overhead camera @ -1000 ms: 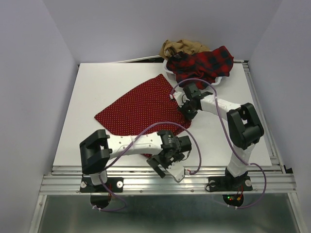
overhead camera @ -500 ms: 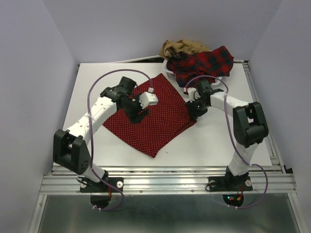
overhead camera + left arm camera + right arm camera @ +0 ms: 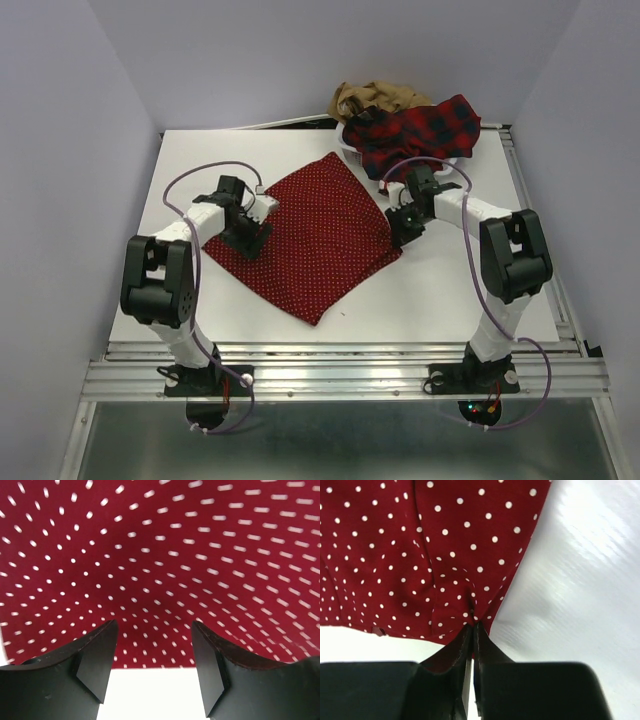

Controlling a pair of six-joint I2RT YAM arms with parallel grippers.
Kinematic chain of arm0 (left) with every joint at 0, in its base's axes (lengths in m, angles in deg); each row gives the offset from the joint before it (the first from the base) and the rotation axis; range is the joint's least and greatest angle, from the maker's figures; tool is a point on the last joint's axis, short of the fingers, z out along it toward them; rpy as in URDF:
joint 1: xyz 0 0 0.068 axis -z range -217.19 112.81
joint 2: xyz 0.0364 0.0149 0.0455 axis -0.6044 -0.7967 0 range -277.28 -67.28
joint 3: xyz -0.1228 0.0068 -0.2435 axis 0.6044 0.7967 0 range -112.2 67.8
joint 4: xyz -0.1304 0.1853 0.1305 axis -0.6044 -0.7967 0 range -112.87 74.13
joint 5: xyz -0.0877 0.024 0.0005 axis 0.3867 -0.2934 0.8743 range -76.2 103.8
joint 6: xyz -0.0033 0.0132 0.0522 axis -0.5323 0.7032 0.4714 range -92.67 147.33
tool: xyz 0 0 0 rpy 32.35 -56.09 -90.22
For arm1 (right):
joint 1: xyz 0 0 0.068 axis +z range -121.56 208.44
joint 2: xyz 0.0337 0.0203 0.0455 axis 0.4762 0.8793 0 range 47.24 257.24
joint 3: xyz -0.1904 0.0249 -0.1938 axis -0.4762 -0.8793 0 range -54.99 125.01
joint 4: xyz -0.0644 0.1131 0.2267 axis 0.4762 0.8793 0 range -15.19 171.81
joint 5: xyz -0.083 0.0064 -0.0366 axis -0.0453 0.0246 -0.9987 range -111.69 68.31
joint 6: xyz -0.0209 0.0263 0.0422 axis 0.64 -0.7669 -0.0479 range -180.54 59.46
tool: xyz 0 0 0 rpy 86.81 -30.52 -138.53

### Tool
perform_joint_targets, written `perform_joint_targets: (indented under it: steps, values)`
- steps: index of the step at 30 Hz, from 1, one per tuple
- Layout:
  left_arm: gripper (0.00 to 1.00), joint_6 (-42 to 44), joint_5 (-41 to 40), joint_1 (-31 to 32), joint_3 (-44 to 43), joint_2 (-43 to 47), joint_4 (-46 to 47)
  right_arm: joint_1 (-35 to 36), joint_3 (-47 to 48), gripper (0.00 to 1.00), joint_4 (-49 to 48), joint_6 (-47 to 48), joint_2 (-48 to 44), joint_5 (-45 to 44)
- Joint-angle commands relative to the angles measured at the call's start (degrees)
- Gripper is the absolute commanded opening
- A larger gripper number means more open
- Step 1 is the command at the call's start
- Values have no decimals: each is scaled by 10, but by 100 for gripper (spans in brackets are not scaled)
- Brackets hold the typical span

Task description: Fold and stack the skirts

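Sitting mostly flat mid-frame on the white table point(image 3: 200, 170), the red dotted skirt point(image 3: 305, 235) looks barely into its folding. The right gripper point(image 3: 472, 630) is pinched tight on its right edge and the left gripper point(image 3: 153, 635) has its jaws apart over the left edge. The plaid skirt point(image 3: 420, 130) and tan skirt point(image 3: 375, 97) are heaped on the white basket point(image 3: 452, 166) at upper right, so no stack yet and I'd say most of the job's left.

Left arm point(image 3: 158, 285) bent sharply at the elbow, left gripper point(image 3: 250, 236) tipped downward – jaws standing apart, right arm point(image 3: 512, 262) reaching inward, right gripper point(image 3: 399, 229) low – jaws pinched tight together.
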Motion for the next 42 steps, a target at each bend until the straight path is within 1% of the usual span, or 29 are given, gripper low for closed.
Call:
perform_joint_targets:
  steps: [1,3,4,5,8,9,11,12,13,14,15,16,17,19,20,21,22,23,24,25,27,28,29,30,32,35,38,39,42]
  values:
    - [71,-45,-28,-24,-11,-54,18,-3,3,2,22,22,13,56]
    - [70,-50,-32,-35,-41,-85,12,-3,-15,1,28,32,14,73]
    - [70,-53,-37,-38,-54,-118,11,2,-20,1,32,36,13,78]
    - [70,-54,-37,-48,-81,-149,8,11,-33,1,39,42,8,89]
    - [68,-51,-51,-57,-138,-203,0,38,-55,1,45,54,-5,121]
    - [68,-50,-55,-61,-190,-242,-15,66,-61,1,43,55,-8,127]
    - [68,-50,-59,-66,-249,-281,-28,102,-72,1,40,50,-16,158]
    - [69,-50,-64,-67,-322,-303,-37,124,-72,1,30,37,-15,168]
    - [69,-50,-77,-67,-362,-347,-54,173,-70,1,22,29,-13,177]
    - [69,-51,-85,-67,-405,-368,-64,198,-61,1,16,21,-11,200]
    - [71,-51,-94,-67,-501,-413,-90,222,-53,1,1,5,-9,209]
    - [73,-52,-107,-67,-553,-434,-103,263,-43,1,-5,-1,-8,219]
    - [75,-49,-111,-67,-598,-448,-115,276,-20,5,-8,-23,-9,237]
    - [81,-46,-114,-68,-692,-459,-142,282,6,21,-14,-51,-10,254]
    - [84,-38,-105,-68,-684,-428,-135,270,36,26,-8,-65,-14,247]
    - [85,-34,-101,-68,-659,-427,-135,257,48,28,-7,-70,-19,239]
    - [86,-32,-97,-68,-622,-370,-104,238,55,32,-7,-74,-25,234]
    - [87,-30,-88,-68,-584,-337,-83,214,63,37,-10,-78,-31,235]
    - [88,-28,-86,-68,-541,-304,-63,166,72,43,-11,-82,-33,242]
    - [88,-28,-82,-68,-469,-246,-38,145,99,43,-10,-82,-25,239]
    - [89,-34,-61,-68,-415,-200,-29,108,127,43,-10,-69,-8,213]
    - [89,-36,-56,-68,-367,-162,-26,84,153,42,-8,-58,16,198]
    - [89,-37,-45,-68,-343,-145,-22,78,166,41,-3,-31,29,165]
    - [89,-42,-40,-68,-297,-114,-17,72,178,40,1,-16,43,147]
    - [89,-51,-22,-68,-258,-93,-17,72,195,38,1,11,79,91]
    - [87,-54,11,-68,-202,-64,-27,72,206,34,-1,58,119,45]
    - [85,-53,30,-68,-155,-49,-28,72,200,33,-6,75,136,21]
    - [84,-51,34,-68,-134,-49,-26,72,186,31,-6,89,141,9]
    - [82,-47,40,-68,-109,-58,-22,72,129,29,-5,106,132,-2]
